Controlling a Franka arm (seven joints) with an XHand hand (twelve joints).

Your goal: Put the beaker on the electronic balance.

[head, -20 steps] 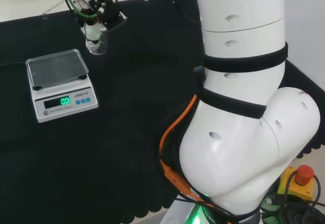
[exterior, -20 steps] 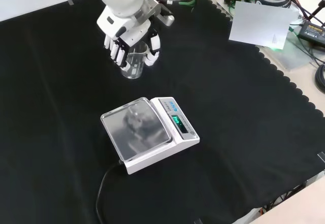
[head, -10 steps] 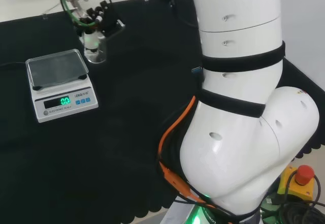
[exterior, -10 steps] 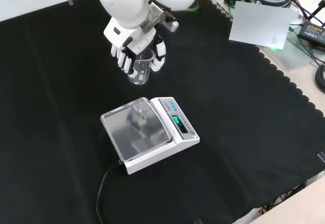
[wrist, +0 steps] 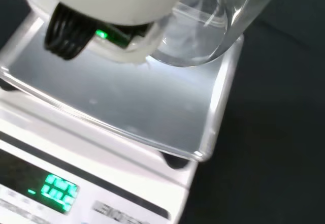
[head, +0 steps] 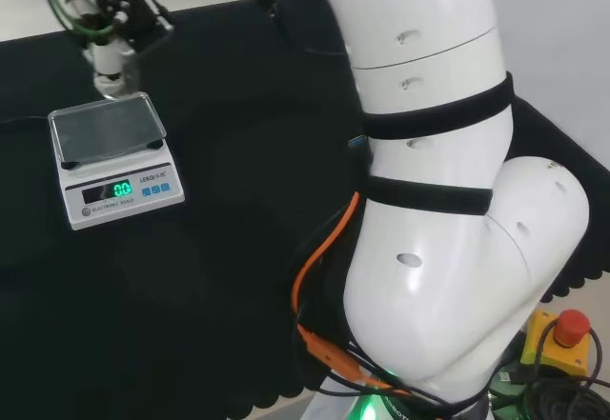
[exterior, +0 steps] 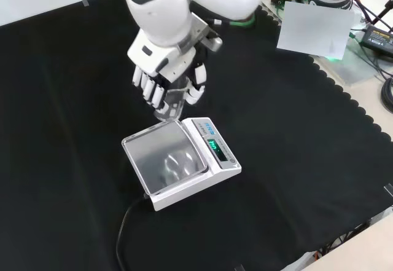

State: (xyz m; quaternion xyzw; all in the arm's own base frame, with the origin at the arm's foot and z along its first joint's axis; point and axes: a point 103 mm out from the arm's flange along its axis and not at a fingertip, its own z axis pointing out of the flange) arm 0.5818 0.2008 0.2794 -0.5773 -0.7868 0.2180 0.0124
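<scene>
**Inspector:** State where your load is. In the front view I see the beaker (exterior: 174,102) in the hand (exterior: 161,79), hanging just above the far edge of the electronic balance (exterior: 181,161), not yet on the pan (exterior: 164,155).

**Operator:** And the grip?

**Inspector:** Your fingers (exterior: 151,90) are curled round the beaker's wall, with the thumb on the opposite side; they pinch the glass between them. In the wrist view the beaker's base (wrist: 195,43) sits over a corner of the pan, clear of it as far as I can tell.

**Operator:** How will it handle?

**Inspector:** My judgement: it is clear, thin-walled and looks empty, so light and stiff, but brittle and smooth. It will likely slip if you slacken early and may crack if you knock it on the pan's raised rim. Keep your hold on the side wall, at mid-height, as you have it; do not shift toward the lip.

**Operator:** Placement?

**Inspector:** Bring it toward the pan's middle before you lower. A set-down at the edge risks tipping onto the counter (exterior: 295,142).
</scene>
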